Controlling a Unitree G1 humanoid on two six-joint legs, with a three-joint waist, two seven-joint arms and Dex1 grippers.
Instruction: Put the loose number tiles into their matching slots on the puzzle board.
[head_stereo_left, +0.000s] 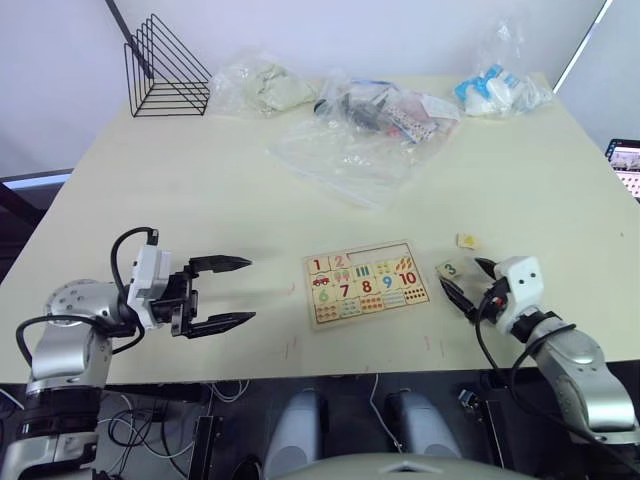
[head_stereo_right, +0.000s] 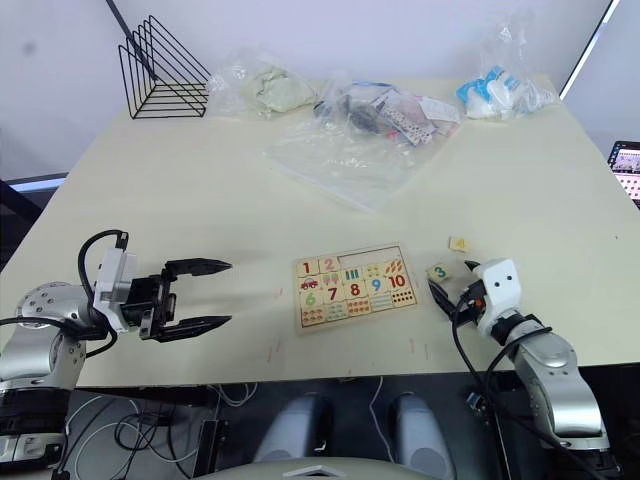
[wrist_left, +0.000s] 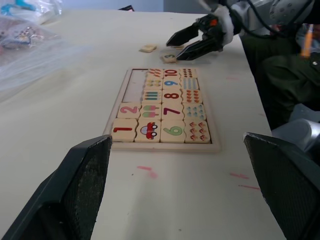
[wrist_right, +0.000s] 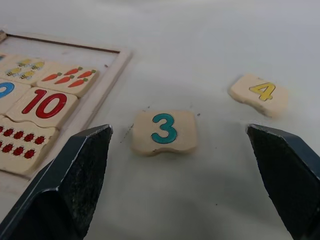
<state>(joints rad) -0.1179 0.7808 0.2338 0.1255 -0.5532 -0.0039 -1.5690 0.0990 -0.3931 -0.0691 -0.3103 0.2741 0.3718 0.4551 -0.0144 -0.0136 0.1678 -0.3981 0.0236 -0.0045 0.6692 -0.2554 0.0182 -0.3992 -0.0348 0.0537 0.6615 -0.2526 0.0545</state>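
The puzzle board (head_stereo_left: 311, 300) lies flat near the table's front edge, between my two grippers. Tiles 1 (wrist_left: 124, 131) and 2 (wrist_left: 129, 110) sit in the left end of its top row, and the remaining slots (head_stereo_left: 385, 249) form an empty recess. Three loose number tiles lie on the table right of the board: the green 3 (wrist_right: 164, 131), farther back the yellow 4 (wrist_right: 260, 93), and one partly hidden by my right gripper. My right gripper (head_stereo_left: 466, 279) is open, low over the table, with the 3 tile just ahead between its fingertips, untouched. My left gripper (head_stereo_left: 250, 290) is open and holds nothing, well left of the board.
A black wire rack (head_stereo_left: 165, 68) stands at the back left. Clear plastic bags with contents (head_stereo_left: 350, 140) spread across the back middle, with more bags at the back left (head_stereo_left: 260, 88) and back right (head_stereo_left: 500, 92). A lit screen (head_stereo_left: 625, 160) shows past the right edge.
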